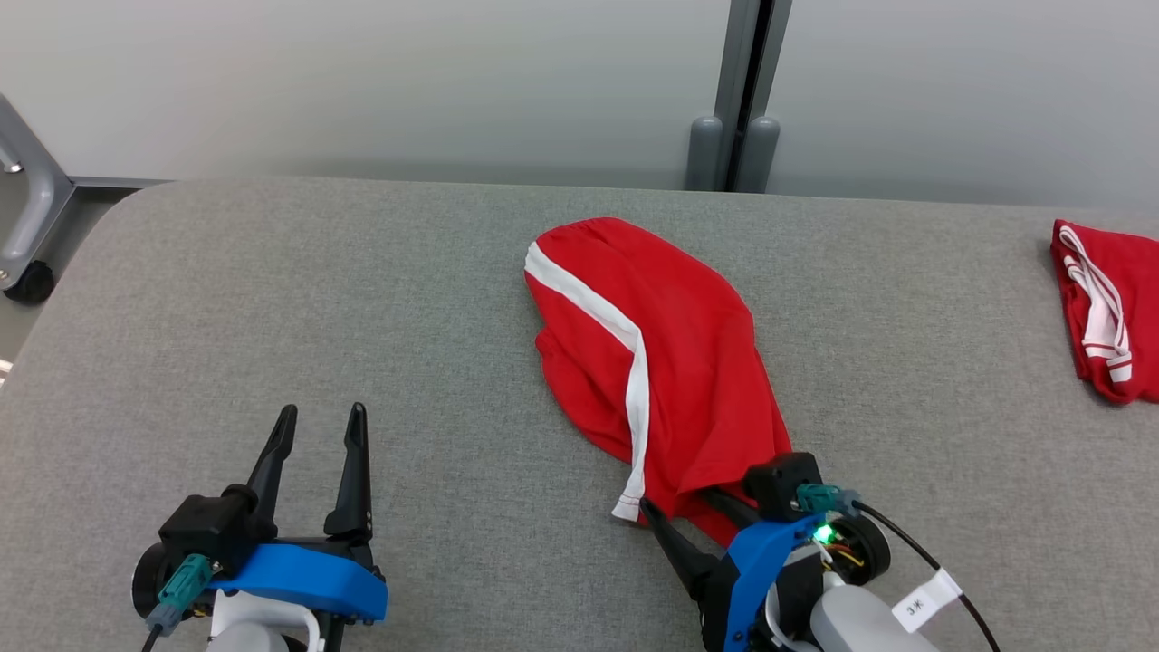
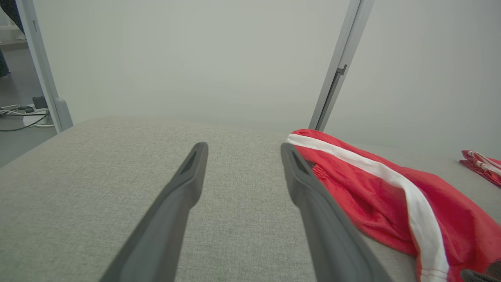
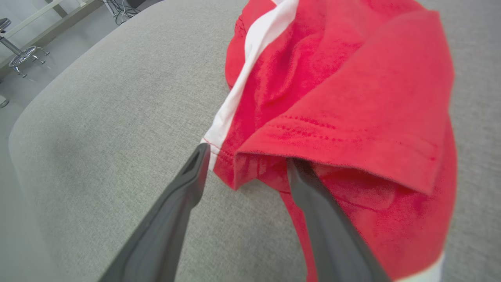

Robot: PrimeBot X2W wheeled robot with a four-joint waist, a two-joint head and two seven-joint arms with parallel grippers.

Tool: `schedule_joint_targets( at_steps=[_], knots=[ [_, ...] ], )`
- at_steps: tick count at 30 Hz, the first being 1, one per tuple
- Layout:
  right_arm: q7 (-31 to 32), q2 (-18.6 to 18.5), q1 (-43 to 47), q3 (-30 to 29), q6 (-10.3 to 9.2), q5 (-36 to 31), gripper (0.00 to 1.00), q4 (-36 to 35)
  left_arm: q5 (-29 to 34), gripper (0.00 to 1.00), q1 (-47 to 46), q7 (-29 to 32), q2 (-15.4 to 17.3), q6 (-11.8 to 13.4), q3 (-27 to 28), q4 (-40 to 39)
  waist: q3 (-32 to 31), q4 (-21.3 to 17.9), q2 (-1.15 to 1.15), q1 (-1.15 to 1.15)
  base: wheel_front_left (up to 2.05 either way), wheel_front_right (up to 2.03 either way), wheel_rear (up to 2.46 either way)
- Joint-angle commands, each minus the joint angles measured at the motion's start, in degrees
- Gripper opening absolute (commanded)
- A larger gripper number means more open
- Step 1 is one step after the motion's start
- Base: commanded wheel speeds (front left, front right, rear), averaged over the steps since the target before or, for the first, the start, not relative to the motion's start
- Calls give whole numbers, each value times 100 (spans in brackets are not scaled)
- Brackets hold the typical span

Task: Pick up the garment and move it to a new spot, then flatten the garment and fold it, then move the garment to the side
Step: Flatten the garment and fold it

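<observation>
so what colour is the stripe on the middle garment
White stripe on the red garment; head view shows it best.

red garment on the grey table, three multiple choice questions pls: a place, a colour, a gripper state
1. Where is the right gripper relative to the red garment?
A. At its near hem, one finger tucked under the cloth
B. Above its far end, clear of it
C. Far off to the left, away from it
2. What colour is the garment's stripe?
A. Black
B. White
C. Yellow
3. What state is the left gripper in?
A. Shut on the garment
B. Shut on nothing
C. Open, holding nothing
Answers: 1 A, the right wrist view shows one finger under the hem fold; 2 B, a white band runs along the red cloth; 3 C, its fingers stand apart over bare table.
</observation>
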Motion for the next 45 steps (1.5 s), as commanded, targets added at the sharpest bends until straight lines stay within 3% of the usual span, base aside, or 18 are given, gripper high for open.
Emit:
schedule_joint_targets(
  at_steps=[1, 3, 4, 6, 15, 19, 23, 27, 31, 32, 39, 45],
  knots=[
    [-27, -28, -128, 39, 3, -13, 100, 56, 36, 100, -93, -22, 5, -13, 17, 11, 11, 11, 0, -1, 0, 0, 0],
    [-62, -28, -259, 121, 3, -24, 100, 240, 45, 100, -111, -22, -14, -31, 31, 20, 28, 25, 0, -1, 0, 0, 0],
    [-98, -29, -315, 150, 3, -24, 70, 318, 50, 100, -117, -22, -26, -43, 33, 24, 32, 31, 0, -1, 0, 0, 0],
    [-212, -29, -394, 105, 3, -16, 0, 442, 65, 100, -111, -22, -44, -60, 31, 37, 19, 43, 0, -1, 0, 0, 0],
    [-678, -29, -39, -951, 2, -547, 0, 521, 89, 100, 18, -22, -55, -96, 130, 75, -197, -117, 0, -1, 0, 0, 0],
    [-428, -35, 330, -1870, 2, -1386, 0, 111, 102, 100, 128, -22, -75, -78, 168, 20, -295, -269, 0, -1, 0, 0, 0],
    [6, -179, 753, -2809, 2, -2329, 0, -748, 89, 100, 203, -22, -84, -70, 218, -49, -313, -419, 0, -1, 0, 0, 0],
    [282, -328, 874, -3297, 2, -2881, 0, -1460, 75, 100, 209, -22, -83, -83, 261, -67, -280, -523, 0, -1, 0, 0, 0],
    [230, -428, 605, -3449, 2, -3043, 0, -1523, 96, 100, 136, -22, -103, -102, 254, -57, -240, -539, 0, -1, 0, 0, 0],
    [225, -408, 572, -3443, 2, -2999, 100, -1440, 100, 100, 112, -22, -111, -101, 242, -49, -233, -524, 0, -1, 0, 0, 0],
    [259, -246, 615, -3338, 2, -2605, 100, -1093, 101, 100, 23, -22, -129, -152, 203, -7, -195, -367, 0, -1, 0, 0, 0],
    [126, -102, 1091, -3829, 2, -2435, 100, -1452, 100, 100, 112, -22, -131, -132, 255, 16, -218, -339, 0, -1, 0, 0, 0]
  ],
)
